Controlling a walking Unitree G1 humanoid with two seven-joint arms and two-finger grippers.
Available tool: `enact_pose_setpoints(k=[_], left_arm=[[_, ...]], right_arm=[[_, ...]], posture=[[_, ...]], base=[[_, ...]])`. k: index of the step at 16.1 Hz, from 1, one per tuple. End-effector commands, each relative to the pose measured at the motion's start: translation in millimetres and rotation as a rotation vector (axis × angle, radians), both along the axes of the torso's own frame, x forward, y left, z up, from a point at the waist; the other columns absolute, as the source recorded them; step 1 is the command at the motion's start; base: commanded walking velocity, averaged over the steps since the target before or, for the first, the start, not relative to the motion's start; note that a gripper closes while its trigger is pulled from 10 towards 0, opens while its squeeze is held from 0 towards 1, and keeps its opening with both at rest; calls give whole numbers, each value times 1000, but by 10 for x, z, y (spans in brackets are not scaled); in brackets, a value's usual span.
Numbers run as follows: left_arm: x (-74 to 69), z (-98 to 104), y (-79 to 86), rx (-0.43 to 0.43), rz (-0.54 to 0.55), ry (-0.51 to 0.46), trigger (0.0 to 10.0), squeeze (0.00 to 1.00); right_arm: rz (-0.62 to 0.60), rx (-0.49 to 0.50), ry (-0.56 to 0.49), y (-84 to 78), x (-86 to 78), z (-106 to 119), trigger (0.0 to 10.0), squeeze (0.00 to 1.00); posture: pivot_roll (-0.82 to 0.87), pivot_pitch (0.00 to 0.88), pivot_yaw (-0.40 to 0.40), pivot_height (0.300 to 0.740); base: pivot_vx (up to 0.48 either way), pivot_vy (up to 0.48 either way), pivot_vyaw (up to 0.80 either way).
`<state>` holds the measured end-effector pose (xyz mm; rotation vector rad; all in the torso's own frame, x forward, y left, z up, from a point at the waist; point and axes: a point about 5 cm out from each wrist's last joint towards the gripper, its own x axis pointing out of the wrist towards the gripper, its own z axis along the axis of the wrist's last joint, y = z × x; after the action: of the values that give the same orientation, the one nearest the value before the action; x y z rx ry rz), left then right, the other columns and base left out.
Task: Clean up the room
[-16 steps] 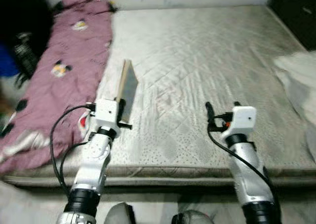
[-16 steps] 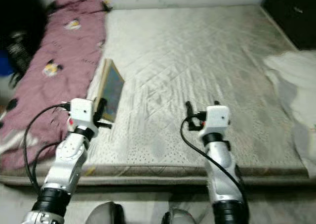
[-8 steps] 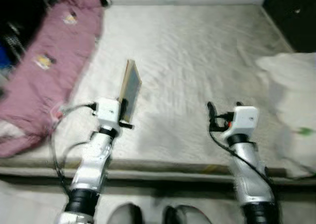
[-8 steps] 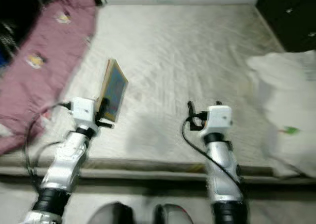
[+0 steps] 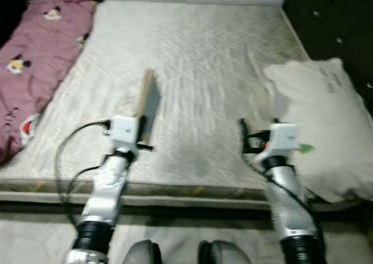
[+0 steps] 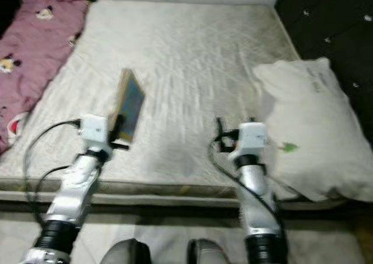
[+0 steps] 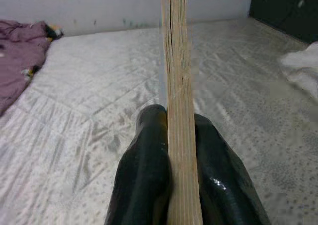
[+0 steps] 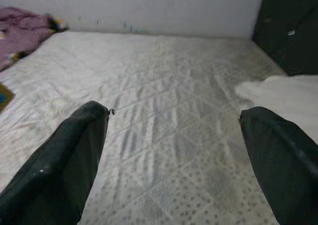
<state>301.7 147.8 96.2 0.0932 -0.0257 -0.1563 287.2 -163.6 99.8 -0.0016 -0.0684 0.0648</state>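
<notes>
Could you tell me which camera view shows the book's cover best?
The right eye view: the book, held over the mattress by the left hand, shows its cover. The left eye view is steeper; the left wrist view shows its page edge.

A bare quilted mattress is lying across the view, reaching back to a pale wall. Dark furniture is standing along its right side. Below the mattress's near edge, a light floor is showing, blurred, with two rounded grey shapes sitting at the bottom.
</notes>
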Motion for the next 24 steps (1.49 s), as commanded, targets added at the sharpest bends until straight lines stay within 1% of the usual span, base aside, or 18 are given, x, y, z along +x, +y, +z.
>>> enact_pose_setpoints(k=[1, 4, 6, 8, 18, 22, 24], left_arm=[[20, 85, -39, -11, -8, -41, 10000, 0], [26, 83, -41, -19, -7, -46, 10000, 0], [30, 86, -35, -59, -13, -47, 10000, 0], [30, 97, -43, -61, -21, -58, 10000, 0], [38, 107, -49, -68, -31, -60, 10000, 0], [47, 94, -47, -68, -28, -48, 10000, 0], [49, 92, -52, -57, -33, -48, 10000, 0]], right_arm=[[-18, -14, 15, -72, -5, -26, 10000, 0], [-16, -18, 15, -69, 2, -31, 10000, 0], [-24, -12, 22, -76, 8, -41, 10000, 0], [-25, -12, 21, -82, 13, -42, 10000, 0], [-30, -10, 16, -84, 24, -29, 10000, 0], [-32, -7, 18, -87, 30, -30, 10000, 0], [-37, -4, 24, -92, 35, -37, 10000, 0]], posture=[[-89, 98, 39, 740], [-88, 88, 40, 740], [-90, 84, 40, 740], [-90, 83, 40, 740], [-90, 96, 40, 740], [-89, 97, 41, 740], [-90, 95, 41, 740]], base=[[0, -307, 0], [0, 0, 0], [0, 0, 0], [146, 0, -434], [351, 0, 0], [0, 0, 0], [0, 0, -488]])
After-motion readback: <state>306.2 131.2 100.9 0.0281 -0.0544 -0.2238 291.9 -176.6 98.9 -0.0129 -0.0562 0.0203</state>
